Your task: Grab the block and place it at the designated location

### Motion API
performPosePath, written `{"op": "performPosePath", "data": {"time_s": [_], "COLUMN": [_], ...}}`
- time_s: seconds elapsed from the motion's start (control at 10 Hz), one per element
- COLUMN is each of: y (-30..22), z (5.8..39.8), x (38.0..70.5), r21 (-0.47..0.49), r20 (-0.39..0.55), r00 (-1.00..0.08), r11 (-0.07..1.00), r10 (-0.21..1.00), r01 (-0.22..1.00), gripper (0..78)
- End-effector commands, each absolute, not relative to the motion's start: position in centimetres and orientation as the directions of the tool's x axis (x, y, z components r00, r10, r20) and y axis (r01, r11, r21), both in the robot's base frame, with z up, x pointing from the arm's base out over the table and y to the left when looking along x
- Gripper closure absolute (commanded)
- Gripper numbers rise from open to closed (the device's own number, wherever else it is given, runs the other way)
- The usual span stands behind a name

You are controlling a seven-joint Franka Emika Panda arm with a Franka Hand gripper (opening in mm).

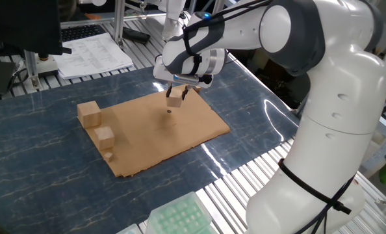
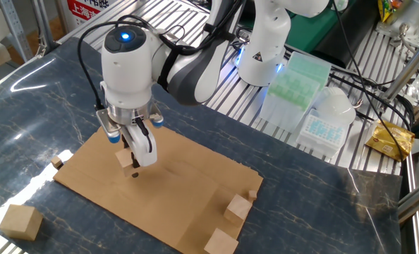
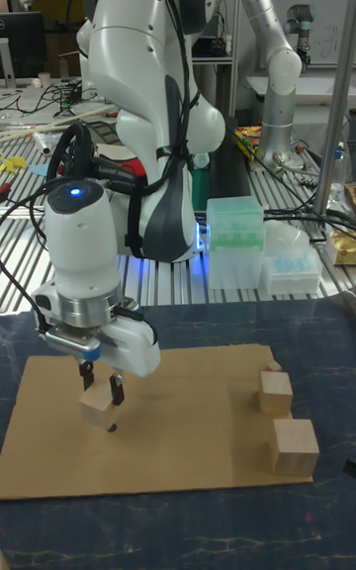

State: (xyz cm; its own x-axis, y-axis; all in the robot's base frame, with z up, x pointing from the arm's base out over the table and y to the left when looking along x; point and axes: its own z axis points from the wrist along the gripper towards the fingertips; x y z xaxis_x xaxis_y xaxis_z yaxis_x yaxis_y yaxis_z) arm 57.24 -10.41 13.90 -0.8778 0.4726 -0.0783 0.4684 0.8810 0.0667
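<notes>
My gripper (image 1: 175, 96) (image 2: 132, 156) (image 3: 102, 394) is shut on the block (image 1: 174, 101) (image 2: 126, 160) (image 3: 96, 408), a small light-brown wooden cube. It holds the block upright, low over the brown cardboard sheet (image 1: 180, 133) (image 2: 174, 187) (image 3: 188, 431). The designated location, a small black dot (image 1: 169, 111) (image 2: 135, 173) (image 3: 112, 427), lies on the sheet just beside and below the block. The block does not touch the sheet.
On the sheet's far end sit a larger wooden cube (image 1: 89, 114) (image 3: 294, 447), a medium cube (image 1: 104, 136) (image 3: 276, 393) and a tiny one (image 1: 108, 156). Another cube (image 2: 20, 221) lies on the dark table. Green and white tip boxes (image 2: 294, 77) stand behind.
</notes>
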Motion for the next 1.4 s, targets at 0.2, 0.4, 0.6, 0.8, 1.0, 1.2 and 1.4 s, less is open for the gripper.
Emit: {"op": "performPosePath", "data": {"time_s": [0.2,0.4,0.6,0.8,1.0,1.2,1.4], "y": [-10.4,-10.4,-10.4,-10.2,-10.2,-10.1,-10.0], "z": [14.1,14.1,13.7,13.0,12.5,11.2,10.8], "x": [57.3,57.3,57.3,57.4,57.2,57.2,57.1], "r21": [0.023,0.027,0.037,0.039,0.046,0.06,0.066], "r20": [-0.048,-0.021,-0.04,-0.043,-0.05,-0.067,-0.067], "r00": [-0.868,-0.869,-0.871,-0.868,-0.869,-0.868,-0.868], "r11": [0.869,0.869,0.871,0.869,0.87,0.87,0.871], "r10": [0.495,0.495,0.49,0.495,0.493,0.492,0.491], "r01": [0.494,0.494,0.489,0.493,0.491,0.489,0.488], "gripper": [76.2,76.2,76.2,76.2,76.2,76.2,76.2]}}
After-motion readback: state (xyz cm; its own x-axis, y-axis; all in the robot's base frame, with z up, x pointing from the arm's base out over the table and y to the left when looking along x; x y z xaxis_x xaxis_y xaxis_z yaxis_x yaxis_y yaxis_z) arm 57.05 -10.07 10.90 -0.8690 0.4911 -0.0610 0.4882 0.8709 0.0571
